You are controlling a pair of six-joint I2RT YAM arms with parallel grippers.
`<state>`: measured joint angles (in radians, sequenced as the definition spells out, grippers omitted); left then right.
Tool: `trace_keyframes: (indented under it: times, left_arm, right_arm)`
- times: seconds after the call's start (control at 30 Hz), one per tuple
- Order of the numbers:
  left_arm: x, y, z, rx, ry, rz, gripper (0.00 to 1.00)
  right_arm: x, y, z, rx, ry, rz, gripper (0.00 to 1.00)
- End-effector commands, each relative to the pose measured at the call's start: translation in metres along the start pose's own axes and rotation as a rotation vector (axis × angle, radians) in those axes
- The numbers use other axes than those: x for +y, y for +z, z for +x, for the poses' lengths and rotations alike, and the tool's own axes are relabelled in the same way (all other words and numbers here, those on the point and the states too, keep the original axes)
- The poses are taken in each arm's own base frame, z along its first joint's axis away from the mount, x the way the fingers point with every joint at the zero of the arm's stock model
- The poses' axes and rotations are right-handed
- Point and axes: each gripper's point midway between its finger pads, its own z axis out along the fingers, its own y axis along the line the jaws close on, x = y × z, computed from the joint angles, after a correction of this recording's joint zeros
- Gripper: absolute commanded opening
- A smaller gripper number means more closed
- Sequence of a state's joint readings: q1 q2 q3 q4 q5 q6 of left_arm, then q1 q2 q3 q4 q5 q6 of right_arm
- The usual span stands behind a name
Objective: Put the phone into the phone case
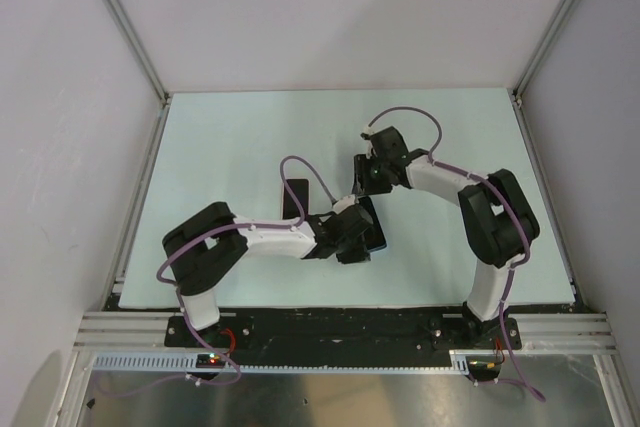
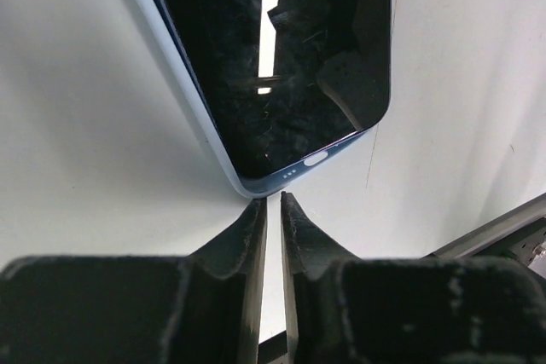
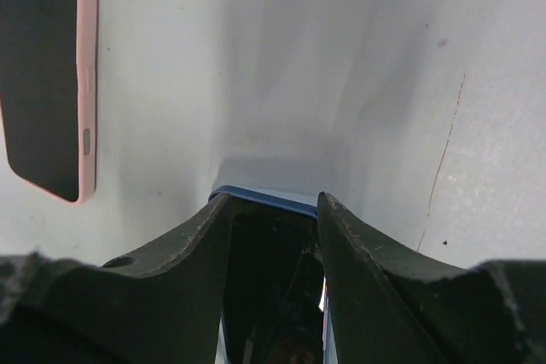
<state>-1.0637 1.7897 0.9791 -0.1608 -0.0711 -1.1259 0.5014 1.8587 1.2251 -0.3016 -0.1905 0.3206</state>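
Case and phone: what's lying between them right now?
Only bare table lies between the case and the phone, which sits at the right gripper. The right wrist view shows it.

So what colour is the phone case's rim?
Pink: the rectangular phone case, best in right wrist view.

Glossy glass phone [image 2: 281, 66], matt pink case [image 3: 85, 83], smooth matt table [image 1: 230, 147]
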Motion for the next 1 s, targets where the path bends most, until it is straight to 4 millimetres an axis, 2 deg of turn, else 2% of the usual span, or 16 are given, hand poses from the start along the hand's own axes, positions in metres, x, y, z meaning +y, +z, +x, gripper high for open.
trace_keyframes:
  times: [0.0,0.4,0.67,0.73,0.8,0.9,0.97]
  left_arm:
    - [0.019,0.006,-0.014,-0.053,-0.024,-0.055,0.17]
    - [0.042,-0.003,-0.043,-0.118,-0.072,-0.083,0.16]
    - [0.069,-0.012,-0.055,-0.147,-0.097,-0.118,0.16]
    - [0.075,-0.015,-0.058,-0.158,-0.104,-0.126,0.16]
    - [0.081,-0.018,-0.06,-0.165,-0.111,-0.132,0.16]
    - [0.087,-0.023,-0.064,-0.178,-0.116,-0.135,0.16]
    - [0.089,-0.026,-0.065,-0.18,-0.114,-0.133,0.16]
  right_arm:
    - [-0.003,-0.005,0.007,0.009,-0.02,0.033,0.49]
    - [-0.018,-0.023,0.039,0.022,0.017,0.084,0.48]
    - [-0.014,-0.038,0.052,0.016,0.059,0.074,0.47]
    - [-0.012,-0.046,0.046,-0.018,0.071,0.069,0.48]
    - [-0.009,-0.055,0.03,-0.082,0.087,0.053,0.5]
    - [-0.013,-0.069,-0.007,-0.205,0.133,0.043,0.52]
    - [-0.02,-0.07,-0.034,-0.285,0.145,0.058,0.51]
